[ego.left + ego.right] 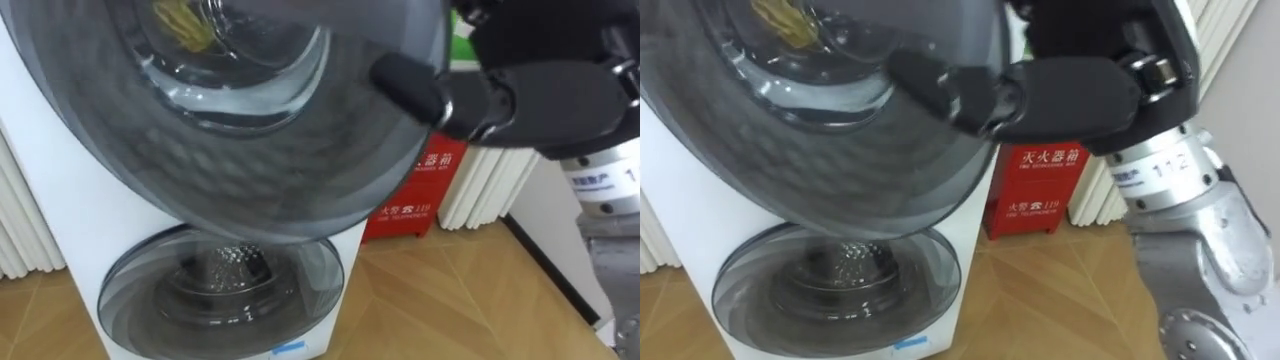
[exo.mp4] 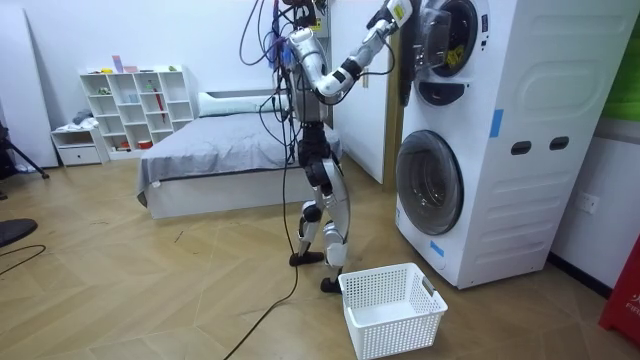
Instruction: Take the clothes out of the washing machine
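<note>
— What am I looking at on your end?

— I have the robot standing right at the white washing machine stack (image 2: 520,140), its right arm raised to the top unit. The upper door (image 1: 250,170) is swung open towards my head camera. Below it the lower door (image 1: 220,290) is closed.

— Anything around it?

— A white laundry basket (image 2: 392,310) sits on the floor near the robot's feet, and a red cabinet (image 1: 415,195) stands beside the machine.

— And the hand?

— The right hand (image 1: 1070,95) is in front of the upper door's rim. Its fingers are spread.

— The clothes?

— A yellow cloth (image 1: 185,25) shows through the upper door's glass, inside the top drum.
</note>
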You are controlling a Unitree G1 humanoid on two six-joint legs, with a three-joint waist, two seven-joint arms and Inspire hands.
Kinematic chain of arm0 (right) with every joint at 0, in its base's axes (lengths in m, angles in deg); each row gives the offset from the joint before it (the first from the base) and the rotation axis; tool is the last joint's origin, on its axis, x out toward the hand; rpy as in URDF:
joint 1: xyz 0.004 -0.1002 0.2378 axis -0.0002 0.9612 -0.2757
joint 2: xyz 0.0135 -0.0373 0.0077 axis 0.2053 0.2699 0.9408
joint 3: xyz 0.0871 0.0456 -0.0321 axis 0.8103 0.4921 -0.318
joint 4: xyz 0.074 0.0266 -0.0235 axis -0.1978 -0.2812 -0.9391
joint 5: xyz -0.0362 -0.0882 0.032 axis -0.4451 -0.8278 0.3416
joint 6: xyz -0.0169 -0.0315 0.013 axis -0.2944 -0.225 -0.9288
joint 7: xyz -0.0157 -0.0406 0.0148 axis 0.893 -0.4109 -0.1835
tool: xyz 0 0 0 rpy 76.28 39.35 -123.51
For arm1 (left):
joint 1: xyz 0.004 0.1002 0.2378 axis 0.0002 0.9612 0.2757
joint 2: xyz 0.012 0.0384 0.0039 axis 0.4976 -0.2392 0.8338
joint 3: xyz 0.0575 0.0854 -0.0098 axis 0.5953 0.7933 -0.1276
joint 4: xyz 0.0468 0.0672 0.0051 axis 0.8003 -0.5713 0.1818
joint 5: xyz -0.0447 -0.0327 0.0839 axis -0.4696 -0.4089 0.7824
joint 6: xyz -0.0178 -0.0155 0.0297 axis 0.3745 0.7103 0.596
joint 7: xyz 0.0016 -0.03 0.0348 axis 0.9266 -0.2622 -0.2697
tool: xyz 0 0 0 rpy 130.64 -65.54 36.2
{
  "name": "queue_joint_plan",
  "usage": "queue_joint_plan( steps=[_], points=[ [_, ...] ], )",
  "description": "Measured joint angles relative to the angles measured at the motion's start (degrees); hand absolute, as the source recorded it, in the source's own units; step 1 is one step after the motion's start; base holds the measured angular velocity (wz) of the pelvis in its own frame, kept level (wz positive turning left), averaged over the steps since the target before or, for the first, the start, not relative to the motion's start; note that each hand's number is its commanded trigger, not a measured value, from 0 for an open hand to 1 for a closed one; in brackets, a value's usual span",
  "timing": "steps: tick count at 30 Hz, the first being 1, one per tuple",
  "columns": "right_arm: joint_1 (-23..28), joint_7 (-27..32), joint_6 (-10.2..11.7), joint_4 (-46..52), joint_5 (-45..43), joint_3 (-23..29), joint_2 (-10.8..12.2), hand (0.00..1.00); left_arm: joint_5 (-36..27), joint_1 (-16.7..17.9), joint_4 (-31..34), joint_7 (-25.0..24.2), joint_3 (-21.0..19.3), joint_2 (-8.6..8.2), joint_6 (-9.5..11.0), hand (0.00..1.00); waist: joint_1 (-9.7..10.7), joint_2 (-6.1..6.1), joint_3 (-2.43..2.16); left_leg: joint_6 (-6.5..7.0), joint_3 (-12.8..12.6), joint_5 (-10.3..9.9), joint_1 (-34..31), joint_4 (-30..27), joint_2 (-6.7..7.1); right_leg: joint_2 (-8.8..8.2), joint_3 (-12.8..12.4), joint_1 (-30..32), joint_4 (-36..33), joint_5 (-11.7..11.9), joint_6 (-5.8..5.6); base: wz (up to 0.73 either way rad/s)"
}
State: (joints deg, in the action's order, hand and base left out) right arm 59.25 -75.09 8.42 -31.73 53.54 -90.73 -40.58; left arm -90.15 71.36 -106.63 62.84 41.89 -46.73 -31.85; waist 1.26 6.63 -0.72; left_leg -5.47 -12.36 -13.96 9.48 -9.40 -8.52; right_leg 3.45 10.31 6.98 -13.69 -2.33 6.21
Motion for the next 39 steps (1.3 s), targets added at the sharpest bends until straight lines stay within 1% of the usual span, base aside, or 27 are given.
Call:
queue_joint_plan(
  steps=[4, 5, 7, 11, 12, 14, 17, 19, 20, 21, 22, 25, 27, 28, 30, 32, 33, 34, 36, 39],
  points=[
    [0.0, -4.6, 0.2, 1.2, 4.2, -1.0, -0.1, 0.0, 0.0, -0.4, 0.0, 0.0, 0.4, -0.11, -0.1, 0.0, 0.0, -0.2, -0.01, 0.04, 0.3, 0.1, 0.0, -0.1, -0.02, 0.0, -0.1, -0.1, 0.0, -0.2, -0.23, 0.05],
    [0.0, -6.1, 0.2, 1.8, 5.3, -1.4, -0.1, 0.0, 0.0, -0.5, 0.0, 0.0, 0.4, -0.23, -0.3, 0.0, 0.0, -0.24, -0.05, 0.08, 0.4, 0.1, 0.0, -0.2, -0.03, 0.03, -0.2, -0.2, 0.0, -0.3, -0.61, 0.05],
    [0.0, -8.4, 0.1, 2.6, 7.7, -1.9, -0.1, 0.0, 0.0, -0.6, 0.0, 0.0, 0.4, -0.43, -0.5, 0.0, -0.1, -0.37, -0.13, 0.11, 0.5, 0.1, 0.0, -0.2, -0.02, 0.03, -0.3, -0.3, 0.1, -0.4, -0.74, 0.05],
    [0.0, -13.4, -0.2, 3.7, 11.2, -2.8, -0.1, 0.0, 0.0, -0.6, 0.0, -0.1, 0.5, -1.02, -0.7, 0.0, -0.4, -0.7, -0.36, -0.04, 1.5, 0.3, 0.1, -0.2, 0.16, -0.32, 0.2, -1.0, 0.3, -0.9, -1.77, 0.12],
    [0.0, -14.6, -0.2, 4.3, 11.5, -2.8, -0.1, 0.0, 0.0, -0.7, 0.0, -0.2, 0.5, -1.1, -0.7, 0.0, -0.8, -0.71, -0.36, 0.03, 1.5, 0.2, 0.1, -0.2, 0.25, -0.45, 0.3, -1.0, 0.2, -1.1, -2.09, 0.09],
    [0.0, -16.4, -0.1, 5.2, 12.1, -2.8, -0.1, 0.0, -0.1, -0.8, 0.0, -0.3, 0.5, -1.11, -0.7, 0.0, -1.6, -0.7, -0.35, 0.17, 1.6, 0.1, 0.1, -0.2, 0.3, -0.53, 0.5, -1.3, 0.1, -1.2, -2.25, 0.09],
    [-0.3, -19.0, 0.2, 5.5, 13.3, -3.0, 0.0, 0.0, -0.1, -1.2, 0.0, -0.3, 0.5, -1.11, -0.7, 0.0, -2.0, -0.53, -0.22, 0.21, 1.6, 0.1, 0.1, -0.2, 0.29, -0.89, 1.5, -1.9, 0.2, -1.9, -2.99, 0.19],
    [-0.3, -20.2, 0.5, 5.7, 13.4, -3.1, 0.1, 0.0, -0.2, -1.7, 0.0, -0.5, 0.5, -1.02, -0.7, 0.0, -3.0, -0.42, -0.16, 0.24, 1.5, 0.1, 0.2, -0.2, 0.31, -0.97, 1.7, -2.0, 0.1, -2.1, -2.76, 0.13],
    [-0.3, -20.8, 1.0, 5.7, 13.6, -3.5, 0.2, 0.0, -0.2, -1.9, 0.0, -0.8, 0.5, -0.87, -0.7, 0.0, -3.3, -0.22, -0.03, 0.24, 1.5, 0.1, 0.2, -0.1, 0.32, -1.05, 2.0, -2.0, 0.1, -2.2, -2.37, 0.12],
    [-0.4, -21.3, 1.4, 5.8, 14.0, -3.9, 0.3, 0.0, -0.2, -2.0, 0.0, -0.8, 0.5, -0.76, -0.7, 0.0, -3.4, -0.04, 0.13, 0.24, 1.5, 0.1, 0.2, -0.1, 0.31, -1.17, 2.4, -2.1, 0.2, -2.0, -1.57, 0.14],
    [-0.4, -21.6, 1.6, 5.8, 14.0, -4.0, 0.3, 0.0, -0.2, -2.0, 0.0, -0.9, 0.6, -0.77, -0.7, 0.0, -3.5, 0.01, 0.17, 0.23, 1.5, 0.1, 0.1, 0.0, 0.3, -1.21, 2.5, -2.1, 0.2, -1.7, -1.04, 0.12],
    [-0.6, -22.6, 2.2, 5.8, 14.5, -4.1, 0.5, 0.0, -0.1, -2.2, 0.0, -1.0, 1.1, -0.79, -0.7, 0.0, -4.3, 0.14, 0.35, 0.25, 1.6, 0.1, 0.0, 0.5, 0.3, -1.32, 2.7, -2.1, 0.2, -1.8, -1.14, 0.05],
    [-0.5, -22.9, 2.8, 5.6, 14.6, -4.4, 0.5, 0.0, 0.0, -3.2, 0.0, -1.0, 1.1, -0.79, -0.7, 0.0, -5.2, 0.16, 0.53, 0.33, 1.7, 0.0, -0.1, 0.8, 0.3, -1.41, 3.2, -2.1, 0.2, -1.9, -1.31, 0.09],
    [-0.5, -22.9, 2.9, 5.6, 14.6, -4.6, 0.5, 0.0, 0.0, -3.4, 0.0, -1.0, 1.1, -0.77, -0.7, 0.0, -5.4, 0.16, 0.53, 0.33, 1.7, 0.0, -0.1, 0.8, 0.3, -1.44, 3.3, -2.1, 0.2, -2.0, -1.34, 0.08],
    [-0.5, -22.9, 3.7, 5.5, 14.6, -5.9, 0.6, 0.0, -0.1, -4.1, 0.0, -1.0, 1.1, -0.68, -0.7, 0.0, -6.4, 0.17, 0.53, 0.33, 2.0, -0.1, -0.2, 0.8, 0.3, -1.48, 3.6, -2.2, 0.2, -2.0, -1.33, 0.07],
    [-0.5, -22.9, 4.1, 5.5, 14.6, -6.8, 0.7, 0.0, 0.0, -4.2, 0.0, -1.0, 1.2, -0.68, -0.7, 0.0, -6.8, 0.17, 0.53, 0.33, 2.3, 0.0, -0.3, 0.9, 0.31, -1.53, 3.9, -2.2, 0.2, -2.0, -1.3, 0.07],
    [-0.5, -22.9, 4.2, 5.5, 14.8, -7.5, 1.2, 0.0, -0.1, -4.2, 0.0, -1.0, 1.1, -0.67, -0.7, 0.0, -7.5, 0.17, 0.53, 0.33, 2.3, 0.0, -0.3, 1.0, 0.3, -1.57, 3.9, -2.2, 0.3, -2.0, -1.3, 0.0],
    [-0.5, -23.0, 4.1, 5.4, 15.1, -7.9, 1.5, 0.0, -0.1, -4.2, 0.0, -1.0, 1.2, -0.68, -0.7, 0.0, -7.8, 0.17, 0.53, 0.33, 2.3, 0.0, -0.3, 1.0, 0.29, -1.57, 4.0, -2.2, 0.3, -2.0, -1.3, 0.05],
    [-0.5, -23.0, 4.0, 5.0, 15.7, -9.7, 2.8, 0.0, 0.0, -4.3, 0.0, -0.8, 1.2, -0.69, -0.7, 0.0, -8.1, 0.19, 0.51, 0.36, 3.7, 0.0, -1.1, 0.8, 0.38, -1.97, 5.1, -2.2, 0.4, -2.1, -1.42, 0.22],
    [-0.5, -23.1, 3.8, 5.0, 15.8, -11.2, 4.1, 0.0, -0.1, -4.3, 0.0, -0.6, 1.2, -0.51, -0.7, 0.0, -9.3, 0.18, 0.51, 0.36, 4.6, 0.0, -1.7, 0.7, 0.39, -2.11, 5.9, -2.2, 0.7, -2.2, -1.45, 0.2]
  ],
)
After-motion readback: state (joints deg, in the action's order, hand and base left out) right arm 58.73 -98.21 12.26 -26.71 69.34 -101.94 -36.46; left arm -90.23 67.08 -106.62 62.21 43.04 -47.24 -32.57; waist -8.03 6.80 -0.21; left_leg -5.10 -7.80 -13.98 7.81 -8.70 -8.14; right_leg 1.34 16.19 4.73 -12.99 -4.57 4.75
